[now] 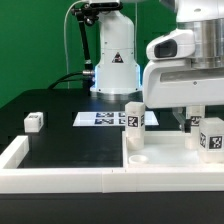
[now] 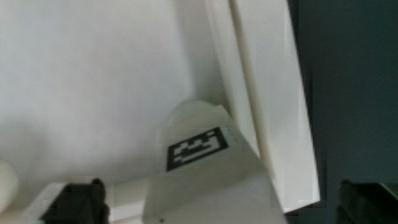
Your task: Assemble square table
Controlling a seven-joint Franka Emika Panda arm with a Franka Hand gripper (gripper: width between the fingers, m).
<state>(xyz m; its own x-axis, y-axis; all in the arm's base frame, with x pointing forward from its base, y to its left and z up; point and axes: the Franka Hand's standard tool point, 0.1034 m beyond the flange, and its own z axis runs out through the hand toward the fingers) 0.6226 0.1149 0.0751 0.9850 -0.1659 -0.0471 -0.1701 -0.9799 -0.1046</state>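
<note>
Black desk (image 1: 60, 105) takes up most of the exterior view, w/ the white robot arm (image 1: 185, 60) filling the top of that view's right. A long white rail (image 1: 60, 178) runs along the near edge and up the exterior view's left side.

Next biggest is the tabletop slab (image 1: 165, 157). It lies flat on the desk at the exterior view's lower right, right up against the near rail, under the arm. The marker board (image 1: 103, 119) lies flat around the middle of the desk, further back than the slab.

Legs, 4 I can make out:
- upright leg (image 1: 133, 114) w/ a tag facing the cam, standing at the slab's back corner on the exterior view's left, just beside the marker board's end
- second and third legs, tagged, at the exterior view's far right, on or right behind the slab, can't tell which
- fourth leg (image 1: 35, 121), off alone on the exterior view's left, well apart from the rest

Gripper (image 1: 196, 125) hangs above the slab's right part, near the second and third legs. In the wrist view the gripper (image 2: 219, 203) is spread wide: fingertips (image 2: 75, 202) sit far apart and aren't pinching anything. Between them there's white slab surface (image 2: 89, 90) and a tagged leg (image 2: 199, 148); neither fingertip touches the leg afaict. Can't tell which leg that one is.
</note>
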